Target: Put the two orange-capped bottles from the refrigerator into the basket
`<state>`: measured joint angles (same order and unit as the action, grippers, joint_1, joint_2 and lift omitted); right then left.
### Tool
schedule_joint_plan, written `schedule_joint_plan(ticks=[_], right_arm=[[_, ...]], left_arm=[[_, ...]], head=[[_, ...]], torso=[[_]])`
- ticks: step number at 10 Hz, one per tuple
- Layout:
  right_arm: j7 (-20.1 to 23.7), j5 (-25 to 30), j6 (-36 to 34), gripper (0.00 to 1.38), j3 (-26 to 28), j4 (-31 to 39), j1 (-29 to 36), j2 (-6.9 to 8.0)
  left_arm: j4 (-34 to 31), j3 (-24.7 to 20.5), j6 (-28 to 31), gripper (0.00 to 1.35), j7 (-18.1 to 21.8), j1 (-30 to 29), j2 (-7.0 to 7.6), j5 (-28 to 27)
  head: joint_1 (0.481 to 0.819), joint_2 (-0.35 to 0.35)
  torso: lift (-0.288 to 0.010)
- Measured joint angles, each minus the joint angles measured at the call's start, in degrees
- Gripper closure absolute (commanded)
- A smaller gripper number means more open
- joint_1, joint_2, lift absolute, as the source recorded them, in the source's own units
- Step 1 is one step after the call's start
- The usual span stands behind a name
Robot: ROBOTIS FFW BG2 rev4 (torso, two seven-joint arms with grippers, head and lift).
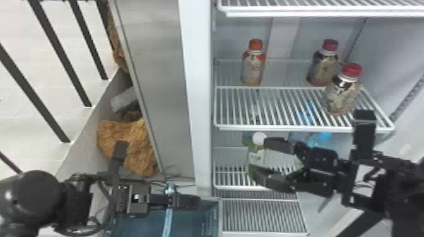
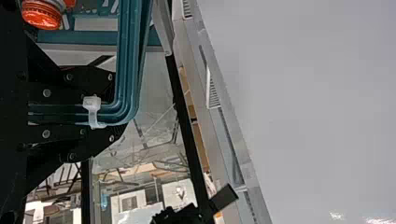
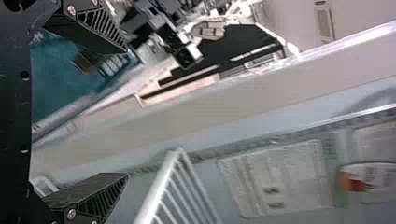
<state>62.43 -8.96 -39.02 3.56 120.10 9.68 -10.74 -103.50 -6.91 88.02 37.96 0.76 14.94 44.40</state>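
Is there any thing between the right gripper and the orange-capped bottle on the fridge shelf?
In the head view, the shelf's front edge lies between the right gripper and the bottle; the gripper probably must pass over it. No other bottle stands in between: the red-capped bottles are off to the right.

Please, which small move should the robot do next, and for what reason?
Probably raise the right gripper toward the orange-capped bottle, fingers open. That bottle stands upright on the shelf, higher in the head view than the gripper, whose spread fingers hold nothing. Another orange cap shows inside the basket, so this bottle seems the one left.
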Motion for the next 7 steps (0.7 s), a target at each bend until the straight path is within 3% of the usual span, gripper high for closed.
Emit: schedule_joint_plan(ticks=[2,7], right_arm=[[-4.7,-1.3,5.0,0.11,0.0,-0.2,-1.8,0.6],[-22.2,-5.8,30.1,0.08,-2.8,-9.2,-6.3,0.98]], left_arm=[[0.0,0.0,0.0,1.21,0.0,0.1,-0.04,-0.1],[0.0,0.1,0.0,1.21,-0.1,0.1,-0.18,0.1]], head=[[0.695,0.004],[0.695,-0.03]], torso=[[-0.04],[-0.04]])
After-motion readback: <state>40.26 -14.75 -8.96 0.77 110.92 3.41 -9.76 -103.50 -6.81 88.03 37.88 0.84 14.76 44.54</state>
